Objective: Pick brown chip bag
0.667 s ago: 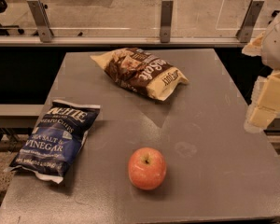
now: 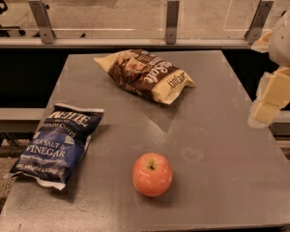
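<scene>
Gripper (image 2: 267, 105) at the far right of the view, cream-coloured and blocky, angled down and to the left beside the right edge of the table (image 2: 222, 144). Jaws spread wide, though only one stepped pale shape shows, with its lower tip blurred against the dark gap behind. Above it, the white rounded arm housing (image 2: 287, 37), cut off by the right border of the frame. Well apart from the gripper, towards the far middle of the grey tabletop, the brown chip bag (image 2: 147, 75): lying flat and slantwise, dark brown with cream-yellow ends, one end pointing to the far left, the other to the near right. White lettering upside down and hard to read. Nearer the camera and roughly centred, a red-orange apple (image 2: 152, 174), stem dimple up, clear of both bags. At the near left, a blue chip bag (image 2: 58, 144) marked "Sea Salt & Vinegar", its left side overhanging the table's edge; top line of print hard to make out. Behind the table, a glass barrier on metal posts (image 2: 172, 21) — floor beyond it dim, near table corners cropped by the frame.
</scene>
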Controlling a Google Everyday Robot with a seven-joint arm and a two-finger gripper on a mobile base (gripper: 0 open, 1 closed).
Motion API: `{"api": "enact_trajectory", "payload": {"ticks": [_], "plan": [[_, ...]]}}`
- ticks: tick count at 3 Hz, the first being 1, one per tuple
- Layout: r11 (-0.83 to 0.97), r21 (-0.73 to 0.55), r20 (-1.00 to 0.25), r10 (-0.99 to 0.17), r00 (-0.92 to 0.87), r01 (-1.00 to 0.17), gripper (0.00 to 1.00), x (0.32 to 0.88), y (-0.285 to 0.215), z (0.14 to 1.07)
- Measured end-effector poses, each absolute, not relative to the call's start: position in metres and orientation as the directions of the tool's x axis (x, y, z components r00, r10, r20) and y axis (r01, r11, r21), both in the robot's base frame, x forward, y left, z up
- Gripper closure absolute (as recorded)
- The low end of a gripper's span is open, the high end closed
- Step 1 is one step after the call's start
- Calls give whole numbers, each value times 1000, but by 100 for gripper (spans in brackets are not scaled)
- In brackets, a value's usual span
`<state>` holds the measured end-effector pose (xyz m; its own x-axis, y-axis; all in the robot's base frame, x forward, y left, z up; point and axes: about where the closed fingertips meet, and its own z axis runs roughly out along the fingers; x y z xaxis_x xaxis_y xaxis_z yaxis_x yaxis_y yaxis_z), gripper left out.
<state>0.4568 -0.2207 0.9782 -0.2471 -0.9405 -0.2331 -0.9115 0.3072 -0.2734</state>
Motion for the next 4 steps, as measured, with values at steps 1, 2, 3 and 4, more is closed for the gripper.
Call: {"api": "enact_trajectory", "payload": {"ticks": [1,2,3,4], "plan": [[355,-294,-298,-916,-268,-887,0,495,-218,972],[392,-278,-361,-888,-283,-877,0,524,-212,962],[403,-248,-428,-861,-273,-881,0,549,-190,954],[401,-207,-474,-839,-267,-892,0,572,-163,943]]}}
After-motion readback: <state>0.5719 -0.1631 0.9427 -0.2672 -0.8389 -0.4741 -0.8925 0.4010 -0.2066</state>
